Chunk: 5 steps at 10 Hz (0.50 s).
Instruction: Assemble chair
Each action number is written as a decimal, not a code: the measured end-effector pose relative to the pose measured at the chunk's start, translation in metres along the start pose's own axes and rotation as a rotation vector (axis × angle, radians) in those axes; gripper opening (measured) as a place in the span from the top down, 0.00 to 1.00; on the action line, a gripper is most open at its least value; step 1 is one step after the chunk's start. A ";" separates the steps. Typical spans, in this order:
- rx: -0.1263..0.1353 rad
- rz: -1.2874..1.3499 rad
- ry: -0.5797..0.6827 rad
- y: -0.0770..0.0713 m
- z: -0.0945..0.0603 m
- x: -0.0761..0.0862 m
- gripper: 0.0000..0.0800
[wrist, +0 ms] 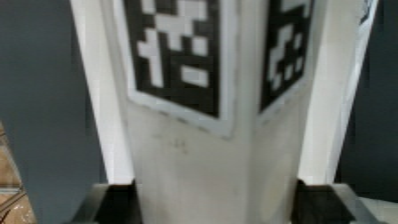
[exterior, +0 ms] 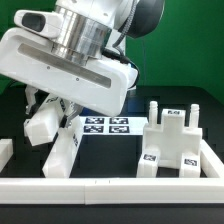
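Claw (wrist: 214,204) clenched on a tagged white part (wrist: 192,150), fingers on both sides. Part is tilted above the bench (exterior: 125,160) at exterior view's left, well apart from the seat piece (exterior: 172,142).

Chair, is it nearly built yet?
Not nearly. Done: at most the big part with upright posts, standing apart from the arm. In hand: the gripper is closed on a long tagged piece. Left: joining that piece to the big part; no finished chair shows.
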<state>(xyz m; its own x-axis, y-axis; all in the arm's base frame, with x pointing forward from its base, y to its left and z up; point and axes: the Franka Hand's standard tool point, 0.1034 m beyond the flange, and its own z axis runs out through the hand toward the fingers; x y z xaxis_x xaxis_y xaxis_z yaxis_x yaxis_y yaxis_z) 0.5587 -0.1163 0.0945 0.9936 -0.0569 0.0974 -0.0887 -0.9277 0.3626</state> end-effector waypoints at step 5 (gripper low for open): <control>-0.146 0.041 -0.009 -0.023 0.004 0.004 0.50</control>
<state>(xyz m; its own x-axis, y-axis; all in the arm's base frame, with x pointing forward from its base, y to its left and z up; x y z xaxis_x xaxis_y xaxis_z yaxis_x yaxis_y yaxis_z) 0.5649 -0.0969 0.0825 0.9895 -0.0974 0.1070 -0.1377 -0.8611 0.4895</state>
